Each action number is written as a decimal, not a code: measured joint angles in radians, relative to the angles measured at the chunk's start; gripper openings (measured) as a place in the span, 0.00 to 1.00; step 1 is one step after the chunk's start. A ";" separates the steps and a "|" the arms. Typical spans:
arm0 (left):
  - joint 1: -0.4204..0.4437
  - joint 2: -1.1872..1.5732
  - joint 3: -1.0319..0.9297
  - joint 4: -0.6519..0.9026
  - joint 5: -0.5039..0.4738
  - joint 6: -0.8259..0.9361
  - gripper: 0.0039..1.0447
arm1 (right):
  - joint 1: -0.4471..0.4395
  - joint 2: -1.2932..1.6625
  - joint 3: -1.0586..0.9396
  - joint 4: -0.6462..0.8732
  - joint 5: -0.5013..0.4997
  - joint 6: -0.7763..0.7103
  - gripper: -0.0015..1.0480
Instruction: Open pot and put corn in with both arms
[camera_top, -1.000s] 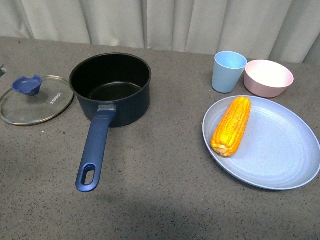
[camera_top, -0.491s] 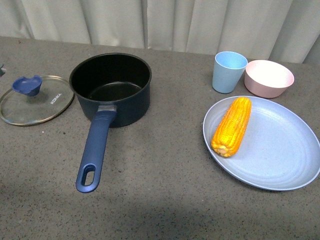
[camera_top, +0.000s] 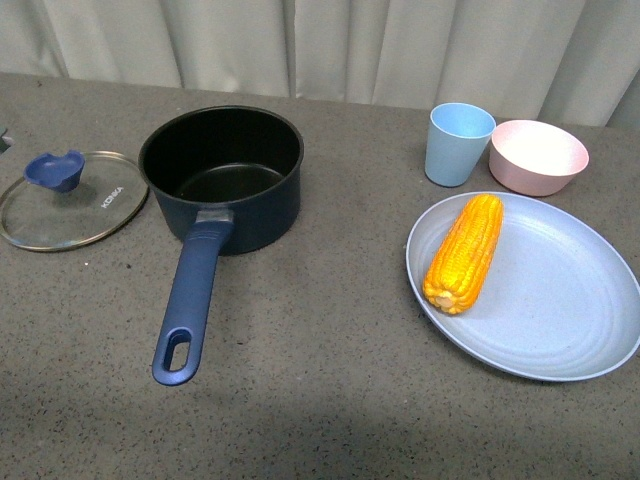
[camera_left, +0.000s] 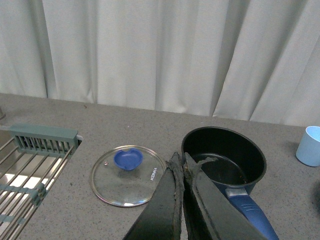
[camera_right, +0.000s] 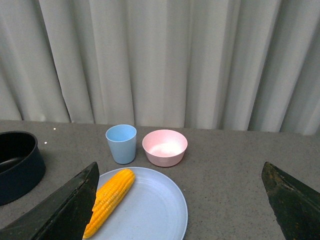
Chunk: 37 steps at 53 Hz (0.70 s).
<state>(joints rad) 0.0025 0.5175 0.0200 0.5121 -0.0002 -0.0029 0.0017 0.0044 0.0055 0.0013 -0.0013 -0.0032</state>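
Observation:
The dark navy pot (camera_top: 222, 175) stands open at the centre left, its long blue handle (camera_top: 190, 300) pointing toward me. Its glass lid (camera_top: 70, 200) with a blue knob lies flat on the table to its left. The corn (camera_top: 464, 252) lies on the left part of a pale blue plate (camera_top: 560, 300) at the right. Neither arm shows in the front view. In the left wrist view my left gripper (camera_left: 179, 159) is shut and empty, raised before the pot (camera_left: 225, 160) and lid (camera_left: 127, 175). In the right wrist view my right gripper (camera_right: 180, 175) is open wide and empty, before the corn (camera_right: 110, 200).
A light blue cup (camera_top: 457, 143) and a pink bowl (camera_top: 537, 156) stand behind the plate. A metal drying rack (camera_left: 30, 170) lies left of the lid. A white curtain hangs along the table's far edge.

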 joint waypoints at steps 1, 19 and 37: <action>0.000 -0.018 0.000 -0.017 0.000 0.000 0.03 | 0.000 0.000 0.000 0.000 0.000 0.000 0.91; 0.000 -0.173 0.000 -0.165 0.000 0.000 0.03 | 0.000 0.000 0.000 0.000 0.000 0.000 0.91; 0.000 -0.285 0.000 -0.275 0.000 0.000 0.03 | 0.000 0.000 0.000 0.000 0.000 0.000 0.91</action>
<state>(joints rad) 0.0025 0.2325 0.0196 0.2367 0.0002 -0.0029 0.0017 0.0044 0.0055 0.0013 -0.0013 -0.0032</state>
